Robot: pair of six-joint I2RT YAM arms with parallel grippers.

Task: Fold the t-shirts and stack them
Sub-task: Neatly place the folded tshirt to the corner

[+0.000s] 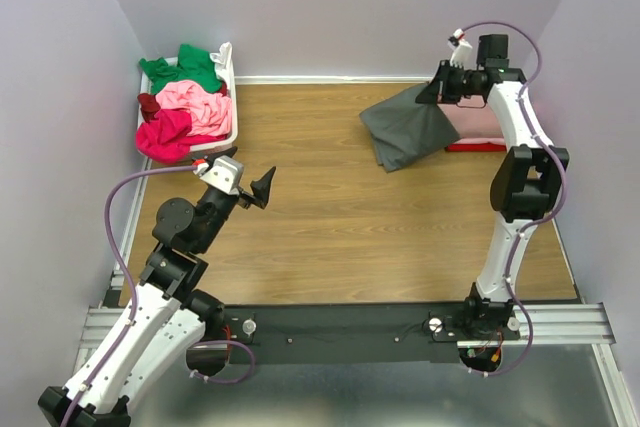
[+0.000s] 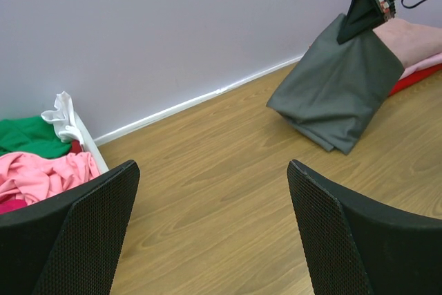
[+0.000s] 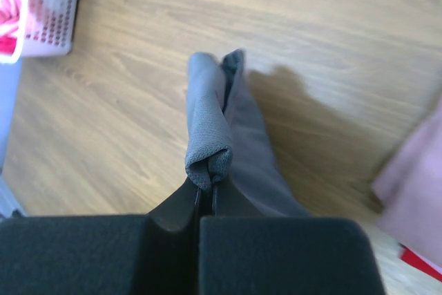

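Observation:
My right gripper (image 1: 428, 95) is shut on one edge of the folded dark grey t-shirt (image 1: 408, 129), holding that edge up at the back right while the far end rests on the table. In the right wrist view the cloth (image 3: 215, 119) bulges out between the closed jaws of the right gripper (image 3: 209, 186). Beside it lies a folded light pink t-shirt (image 1: 482, 123) on a red one (image 1: 476, 146). My left gripper (image 1: 266, 187) hovers open over bare wood, its fingers (image 2: 110, 212) wide apart around nothing.
A white basket (image 1: 232, 85) at the back left holds crumpled green (image 1: 186, 68), pink (image 1: 196, 101), magenta (image 1: 164, 133) and maroon (image 1: 148, 104) shirts. Lilac walls close off the back and both sides. The wooden table (image 1: 330, 217) spans the middle.

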